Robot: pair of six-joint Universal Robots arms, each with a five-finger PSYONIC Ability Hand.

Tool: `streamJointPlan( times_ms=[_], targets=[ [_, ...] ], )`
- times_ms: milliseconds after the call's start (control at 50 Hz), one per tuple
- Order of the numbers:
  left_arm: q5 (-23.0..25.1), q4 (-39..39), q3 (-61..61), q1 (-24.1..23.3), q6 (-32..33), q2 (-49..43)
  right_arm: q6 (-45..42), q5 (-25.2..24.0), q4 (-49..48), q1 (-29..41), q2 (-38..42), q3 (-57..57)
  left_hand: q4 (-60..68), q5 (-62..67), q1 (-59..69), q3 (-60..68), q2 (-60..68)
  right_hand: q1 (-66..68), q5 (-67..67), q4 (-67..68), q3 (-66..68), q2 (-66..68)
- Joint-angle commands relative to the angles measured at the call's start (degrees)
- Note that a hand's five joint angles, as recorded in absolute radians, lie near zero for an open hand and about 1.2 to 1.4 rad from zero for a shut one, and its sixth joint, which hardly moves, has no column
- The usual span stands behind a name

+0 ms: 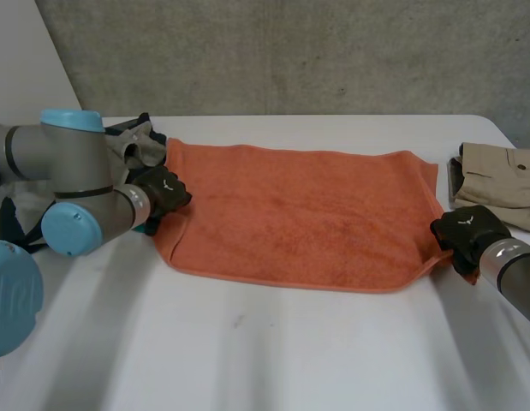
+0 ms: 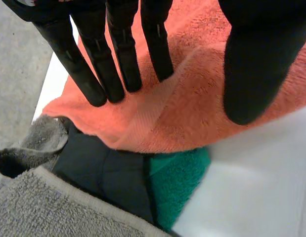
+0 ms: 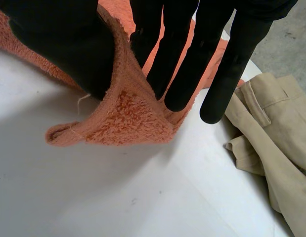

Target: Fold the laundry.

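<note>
On the white counter point(image 1: 273, 360), a large orange terry towel point(image 1: 299, 214) lies spread flat with its long side running across, between the two arms. Off its right end, near the counter's edge, sits a rumpled beige cotton garment point(image 1: 504, 175). At the towel's left end there is a small heap of laundry: a grey terry towel point(image 2: 39, 202), a dark garment point(image 2: 108, 173) and a green terry cloth point(image 2: 175, 175). The orange towel's left edge lies over the dark and green pieces. The left robot hand point(image 2: 118, 54) is over that left edge with its fingers straight and its thumb set wide apart, gripping nothing. The right robot hand point(image 1: 467, 233) is at the towel's near right corner, where the lifted hem is pinched between its thumb and straight fingers.
</note>
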Motion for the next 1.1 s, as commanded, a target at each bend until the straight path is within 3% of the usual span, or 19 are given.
streamJointPlan(
  times_ms=[20,140,260,360,420,500,600,680,740,880,960,1040,1100],
  targets=[
    [-0.8,-0.6,-0.5,-0.3,0.7,-0.1,0.3,-0.1,0.4,-0.5,-0.3,-1.0,41.3,41.5,39.6,41.5,41.5,16.0,11.5,11.5,12.0,12.7],
    [-4.0,-1.8,-6.7,0.5,-1.5,7.1,1.4,-0.7,2.7,-1.3,-2.0,-2.9,41.4,41.6,39.7,41.6,41.6,16.0,11.5,11.5,12.0,12.7],
    [-5.5,-4.4,-22.1,3.1,-5.5,20.3,-2.7,-5.6,17.6,-3.8,-4.6,-8.2,41.4,41.6,39.7,41.6,41.6,16.0,11.5,11.5,12.0,12.7],
    [-6.5,-9.3,-35.6,6.2,-6.0,31.8,-20.6,-11.1,40.2,-8.1,-5.4,-13.6,41.4,41.6,39.7,41.6,41.6,16.0,11.5,11.5,12.0,12.7],
    [-4.0,-10.2,-40.6,7.2,-5.4,35.6,-31.9,-12.1,49.8,-8.9,-5.1,-15.6,41.4,41.6,39.7,41.6,41.6,16.0,11.5,11.5,12.0,12.7],
    [-1.2,-9.4,-42.0,6.6,-5.6,35.9,-37.8,-11.6,54.7,-8.2,-2.9,-17.7,41.4,41.6,39.7,41.6,41.6,16.0,11.5,11.5,12.0,12.7],
    [-3.3,-4.8,-38.4,5.4,-6.9,30.8,-33.8,-9.0,51.0,-6.3,1.3,-21.1,41.4,41.6,39.7,41.6,41.6,16.0,11.5,11.5,12.0,12.7],
    [-7.3,-2.3,-30.2,5.1,-11.0,25.3,-30.8,-6.1,44.9,-4.9,4.9,-25.7,41.4,41.6,39.7,41.6,41.6,16.0,11.5,11.5,12.0,12.7],
    [-7.6,-1.9,-24.3,4.8,-14.1,23.1,-29.5,-6.1,40.5,-3.7,6.2,-29.1,41.4,41.6,39.7,41.6,41.6,16.0,11.5,11.5,12.0,12.7],
    [-7.9,2.4,-1.8,3.8,-26.9,22.2,-17.9,-5.6,19.1,-1.2,6.8,-43.4,41.4,41.6,39.7,41.6,41.6,16.0,11.5,11.5,12.0,12.7],
    [-8.5,12.7,8.9,3.6,-35.9,23.6,-4.2,-3.0,0.6,-1.0,4.0,-46.7,41.4,41.6,39.7,41.6,41.6,16.0,11.5,11.5,12.0,12.7],
    [-8.8,22.1,11.3,4.1,-42.2,24.8,3.2,-0.7,-13.9,-0.7,1.8,-44.9,41.4,41.6,39.7,41.6,41.6,16.0,11.5,11.5,12.0,12.7],
    [-8.3,26.7,10.9,4.8,-45.4,25.1,4.0,0.0,-17.2,-0.7,1.1,-43.0,41.4,41.6,39.7,41.6,41.6,16.0,11.5,11.5,12.0,12.7]
  ],
)
